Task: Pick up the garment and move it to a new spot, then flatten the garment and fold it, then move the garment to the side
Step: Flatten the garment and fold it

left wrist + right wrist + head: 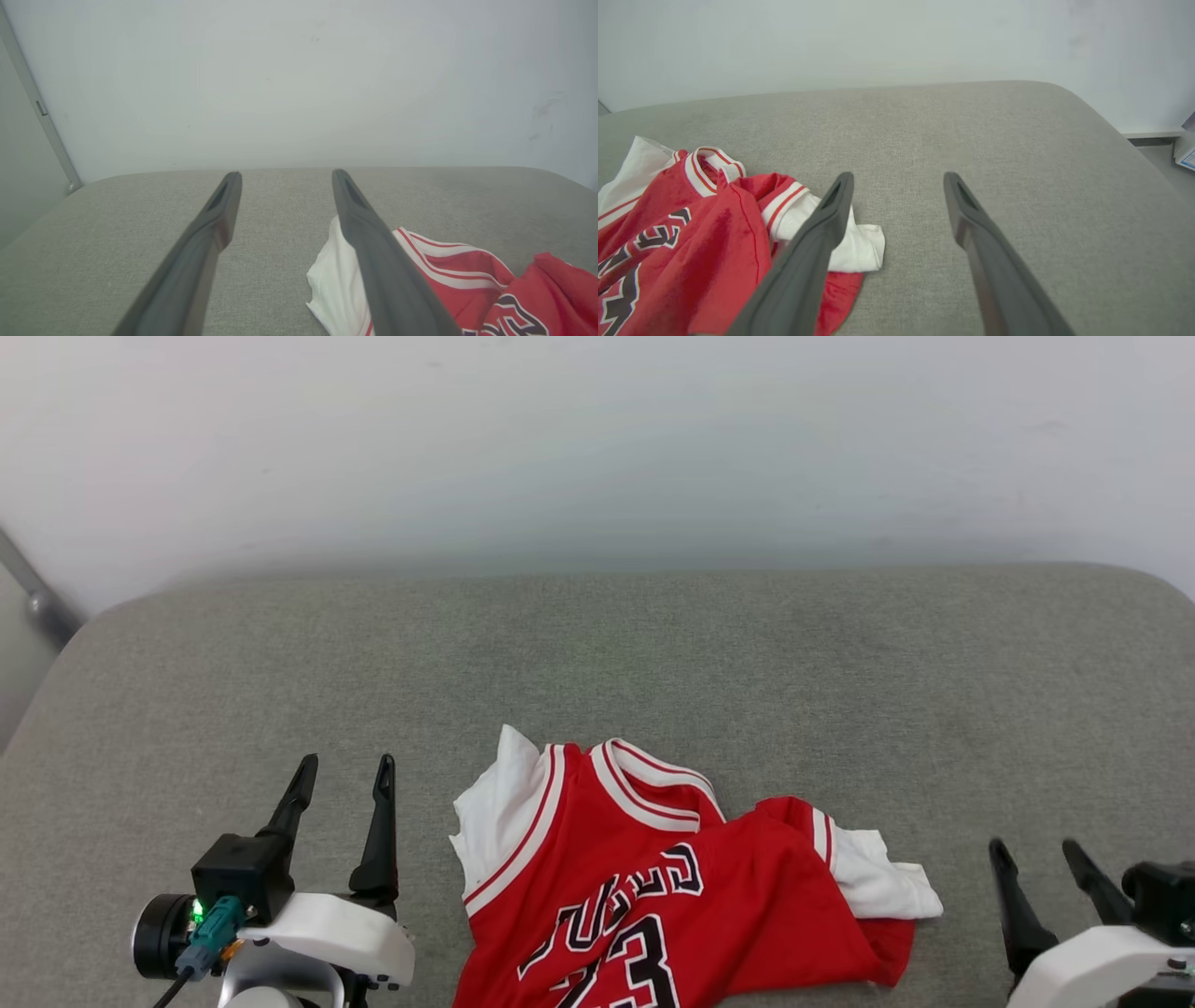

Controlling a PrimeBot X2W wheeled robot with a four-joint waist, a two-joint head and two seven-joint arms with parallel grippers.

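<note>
The garment [653, 887], a red jersey with white sleeves, striped trim and a black-and-white "23", lies crumpled on the grey cushioned surface [597, 653] near its front edge. It also appears in the left wrist view as the garment [448, 280] at the lower right, and in the right wrist view as the garment [691, 242] at the left. My left gripper [341, 775] stands open just left of the white sleeve, nothing between its fingers [219, 219]. My right gripper [1036, 851] is open to the right of the garment, apart from it.
A pale wall [597, 448] rises behind the cushioned surface. A metal bar [33, 593] leans at the far left. The surface's rounded right edge [1125, 135] drops toward a floor with a white object [1186, 154].
</note>
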